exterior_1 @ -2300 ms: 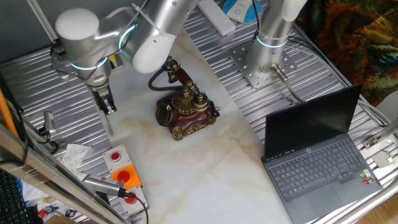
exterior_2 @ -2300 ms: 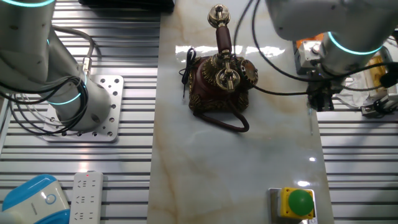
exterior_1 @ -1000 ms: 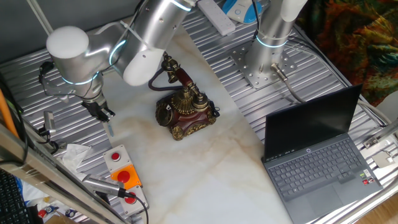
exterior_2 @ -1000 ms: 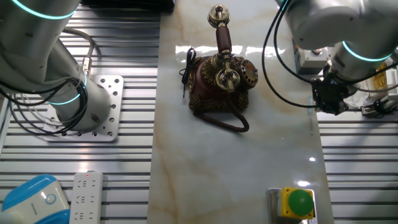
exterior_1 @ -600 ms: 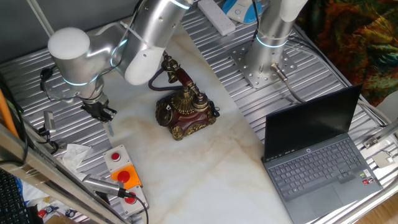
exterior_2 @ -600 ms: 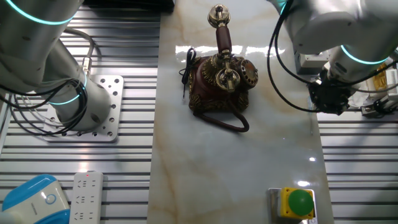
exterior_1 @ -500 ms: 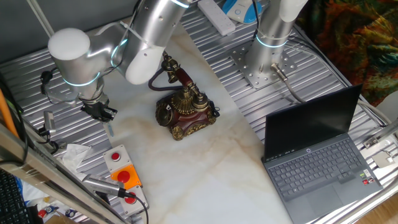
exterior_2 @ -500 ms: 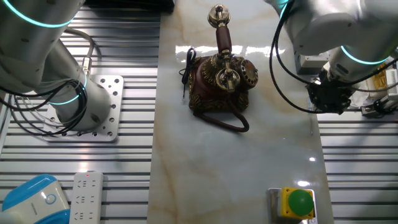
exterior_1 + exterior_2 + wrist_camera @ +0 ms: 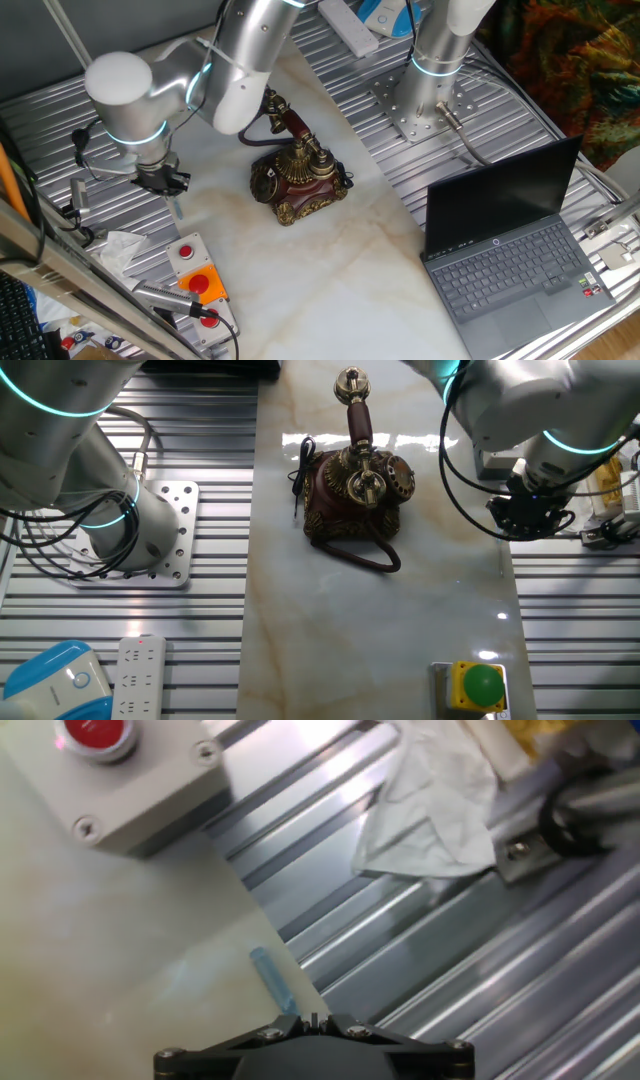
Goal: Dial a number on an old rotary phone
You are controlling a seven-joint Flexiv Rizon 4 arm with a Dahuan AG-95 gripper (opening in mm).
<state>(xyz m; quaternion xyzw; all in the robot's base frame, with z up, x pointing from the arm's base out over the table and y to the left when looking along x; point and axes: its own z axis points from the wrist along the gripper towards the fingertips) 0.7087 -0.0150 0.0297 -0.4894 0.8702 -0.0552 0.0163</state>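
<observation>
The old rotary phone (image 9: 298,180) stands on the pale marble slab, dark red with brass trim, its round dial (image 9: 265,182) facing the left edge and the handset (image 9: 290,125) on the cradle. It also shows in the other fixed view (image 9: 352,495). My gripper (image 9: 165,185) hangs low over the slab's left edge, well apart from the phone, also visible in the other fixed view (image 9: 528,520). In the hand view the gripper (image 9: 314,1018) has its jaws together and nothing between them. A small pale blue stick (image 9: 272,978) lies on the slab just beyond the tips.
A grey button box (image 9: 193,275) with red and orange buttons sits by the slab's near-left corner, also in the hand view (image 9: 120,780). Crumpled tissue (image 9: 430,805) lies on the ribbed metal table. A laptop (image 9: 510,250) stands at right. A second arm's base (image 9: 130,530) is bolted down.
The wrist has turned and tilted while the arm's elbow swung slightly left and toward the front. The hand stays over the slab's left edge. The phone has not moved.
</observation>
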